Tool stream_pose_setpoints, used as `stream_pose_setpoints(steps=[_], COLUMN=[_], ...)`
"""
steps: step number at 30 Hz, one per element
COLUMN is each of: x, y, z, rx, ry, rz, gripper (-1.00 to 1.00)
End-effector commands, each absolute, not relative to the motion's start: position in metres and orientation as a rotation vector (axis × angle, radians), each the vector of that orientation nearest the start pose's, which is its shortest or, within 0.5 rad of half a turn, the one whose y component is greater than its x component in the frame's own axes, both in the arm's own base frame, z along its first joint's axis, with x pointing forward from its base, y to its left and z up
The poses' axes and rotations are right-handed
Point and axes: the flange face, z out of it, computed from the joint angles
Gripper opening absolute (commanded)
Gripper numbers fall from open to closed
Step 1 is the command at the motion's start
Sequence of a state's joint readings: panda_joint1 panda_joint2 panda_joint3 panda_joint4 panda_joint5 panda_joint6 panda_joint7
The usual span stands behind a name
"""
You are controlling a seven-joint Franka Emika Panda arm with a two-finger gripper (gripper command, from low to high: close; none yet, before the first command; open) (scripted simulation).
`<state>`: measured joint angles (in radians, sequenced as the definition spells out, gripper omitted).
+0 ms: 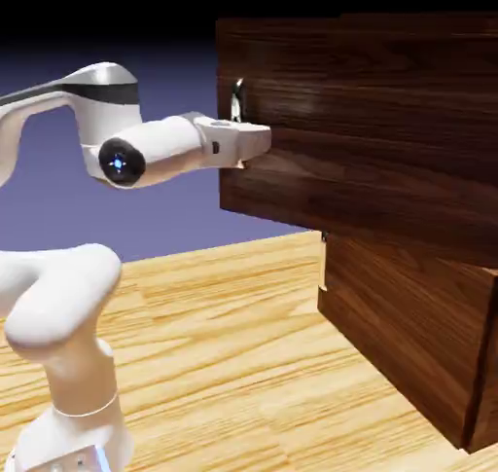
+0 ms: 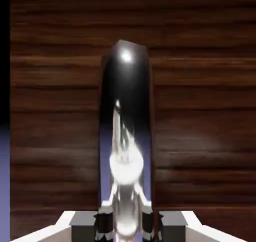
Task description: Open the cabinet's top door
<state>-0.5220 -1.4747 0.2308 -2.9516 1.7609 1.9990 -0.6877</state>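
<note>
- Gripper (image 2: 125,221) clenched on the handle (image 2: 125,136): in the hand view the silver bar runs up from between the two grey fingertips (image 2: 102,223), which sit tight against it on both sides.
- Exterior view: gripper (image 1: 245,149) level, pointing at the exterior view's right, tips at the handle (image 1: 236,100) on the near edge of the top door (image 1: 370,129).
- Top door looks swung out: its face juts past the lower panel (image 1: 409,334) and overhangs it toward the arm.
- Hand view is filled by the door's dark wood grain (image 2: 200,111); thin strip of blue-violet backdrop at the left edge.
- Cabinet (image 1: 428,363) stands on the light wood table (image 1: 224,363), on the exterior view's right; white arm (image 1: 58,314) rises from lower left, folded, forearm reaching across to the door.
</note>
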Motion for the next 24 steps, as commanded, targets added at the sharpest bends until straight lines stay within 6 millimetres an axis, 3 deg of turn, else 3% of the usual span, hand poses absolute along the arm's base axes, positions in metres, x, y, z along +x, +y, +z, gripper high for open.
stream_pose_setpoints(steps=[1, 14, 24], x=[0.22, 0.176, 0.149], y=[0.004, -0.079, -0.169], z=[0.566, 0.566, 0.566], rx=[-1.729, -1.693, -1.646], ry=[0.095, -0.073, -0.234], rz=[-1.29, -1.146, -0.999], gripper=[-1.0, -1.0, -1.0])
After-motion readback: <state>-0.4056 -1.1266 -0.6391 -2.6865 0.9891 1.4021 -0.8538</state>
